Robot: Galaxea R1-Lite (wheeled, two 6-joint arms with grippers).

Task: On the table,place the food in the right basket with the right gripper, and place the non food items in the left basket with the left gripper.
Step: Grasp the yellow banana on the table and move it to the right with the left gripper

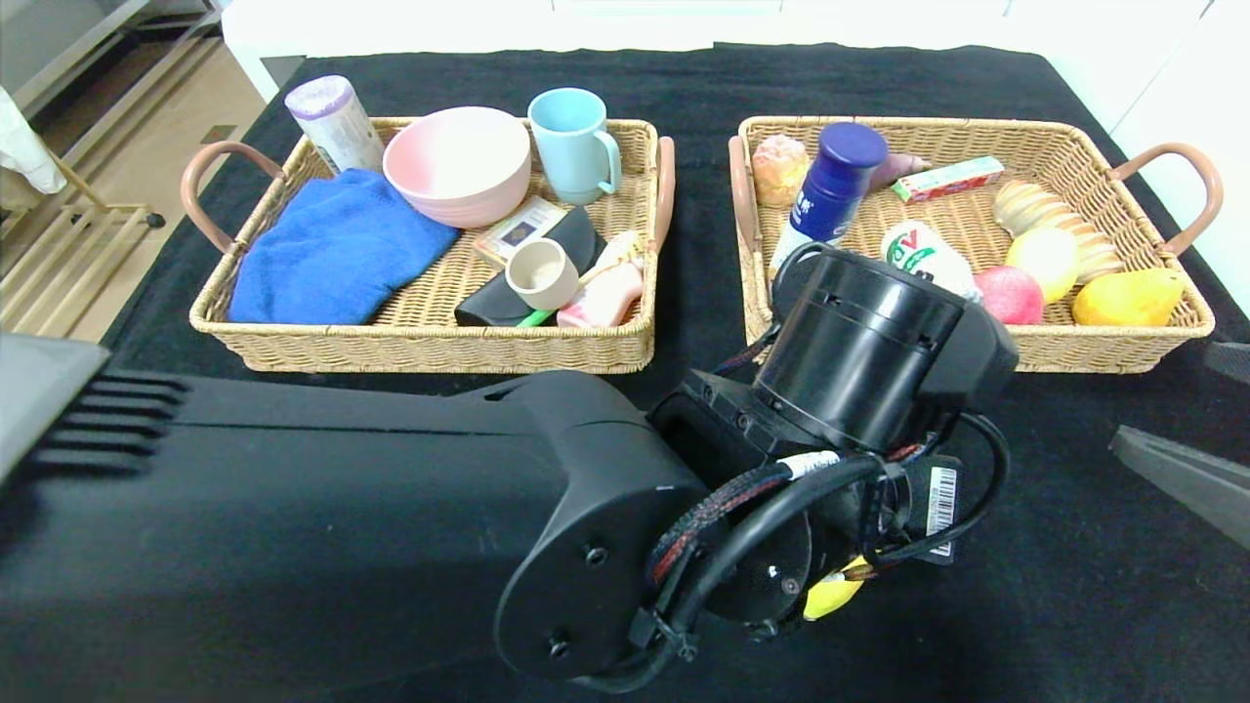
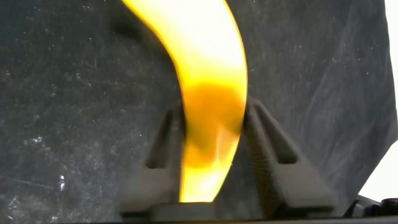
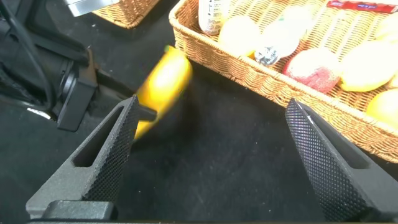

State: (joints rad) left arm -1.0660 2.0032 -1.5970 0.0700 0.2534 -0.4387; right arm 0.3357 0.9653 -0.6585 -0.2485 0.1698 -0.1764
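The banana (image 2: 208, 93), moving above the cloth before the right basket (image 1: 1064, 347), is held between the left gripper's (image 2: 214, 155) narrowed fingers, while the wide-open right gripper (image 3: 211, 155) is held just beside it.

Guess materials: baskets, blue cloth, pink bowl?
Baskets: woven wicker or rattan look, tan, matte; the weave shows on walls and rim, with smooth brownish loop handles. Blue cloth: soft fabric, probably terry towel; it slumps in folds with a fuzzy surface. Pink bowl: smooth matte, likely plastic or a fibre composite; could be ceramic.
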